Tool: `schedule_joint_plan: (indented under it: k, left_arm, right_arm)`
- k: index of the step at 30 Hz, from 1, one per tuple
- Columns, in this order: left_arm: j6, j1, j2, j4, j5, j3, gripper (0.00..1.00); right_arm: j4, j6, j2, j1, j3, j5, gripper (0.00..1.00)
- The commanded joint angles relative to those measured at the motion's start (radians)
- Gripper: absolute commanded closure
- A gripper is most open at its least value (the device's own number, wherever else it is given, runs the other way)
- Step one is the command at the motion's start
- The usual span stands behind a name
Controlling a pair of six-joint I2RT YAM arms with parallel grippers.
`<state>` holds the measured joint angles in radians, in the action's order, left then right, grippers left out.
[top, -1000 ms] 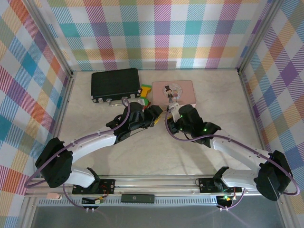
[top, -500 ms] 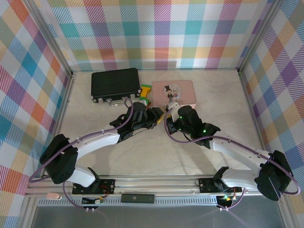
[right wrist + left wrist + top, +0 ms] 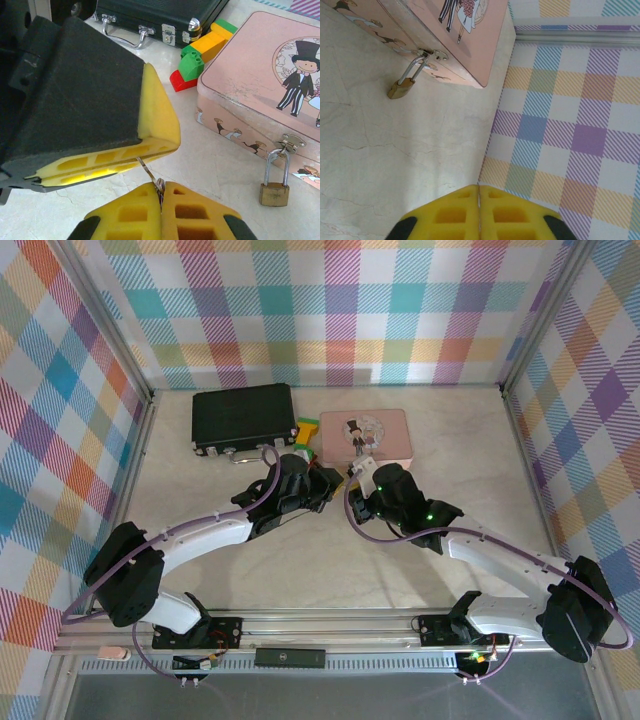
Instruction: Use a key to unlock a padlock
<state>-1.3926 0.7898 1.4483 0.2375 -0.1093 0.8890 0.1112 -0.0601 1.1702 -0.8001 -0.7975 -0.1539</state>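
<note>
The small brass padlock (image 3: 274, 192) hangs by its silver shackle from the hasp of the pink tin box (image 3: 260, 75) and rests on the table. In the left wrist view the padlock (image 3: 401, 88) lies ahead, to the upper left. My right gripper (image 3: 160, 195) is shut on the bow end of the key (image 3: 146, 170). The key's thin blade slants up-left into my left gripper (image 3: 167, 146), whose yellow pads are pressed shut on it. From above, both grippers (image 3: 340, 482) meet just in front of the tin, a short way left of the padlock.
A black case (image 3: 243, 417) lies at the back left. Coloured toy blocks (image 3: 200, 55) sit between it and the pink tin (image 3: 365, 435). Checked walls enclose the marble table (image 3: 450, 460) on three sides, with the front open.
My left gripper has slid toward the right one and closed its pads on the key's blade. The right gripper has kept its hold and barely moved.
</note>
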Motion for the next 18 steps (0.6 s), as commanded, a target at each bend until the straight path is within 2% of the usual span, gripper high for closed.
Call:
schedule_joint_plan:
  k: [1,4,8,12,14,18]
  left_arm:
    - [0.012,0.009,0.010,-0.012,0.023,0.031,1.00]
    - [0.052,0.007,0.010,-0.039,0.038,0.044,1.00]
    - [0.200,-0.004,-0.002,-0.069,0.067,0.060,1.00]
    - [0.368,-0.027,-0.023,0.011,0.051,0.038,1.00]
    - [0.462,-0.034,-0.038,0.062,0.039,0.018,1.00]
    - [0.618,-0.049,-0.069,0.223,-0.028,-0.052,1.00]
  right_arm:
    - [0.001,0.020,-0.035,-0.006,0.006,0.006,1.00]
    - [-0.010,0.001,-0.063,-0.006,0.017,0.030,0.99]
    - [-0.014,-0.090,-0.141,0.006,0.038,0.038,0.69]
    - [-0.008,-0.242,-0.215,0.076,0.064,0.089,0.52]
    - [-0.031,-0.339,-0.246,0.134,0.093,0.147,0.47]
    - [-0.144,-0.536,-0.266,0.276,0.162,0.361,0.43]
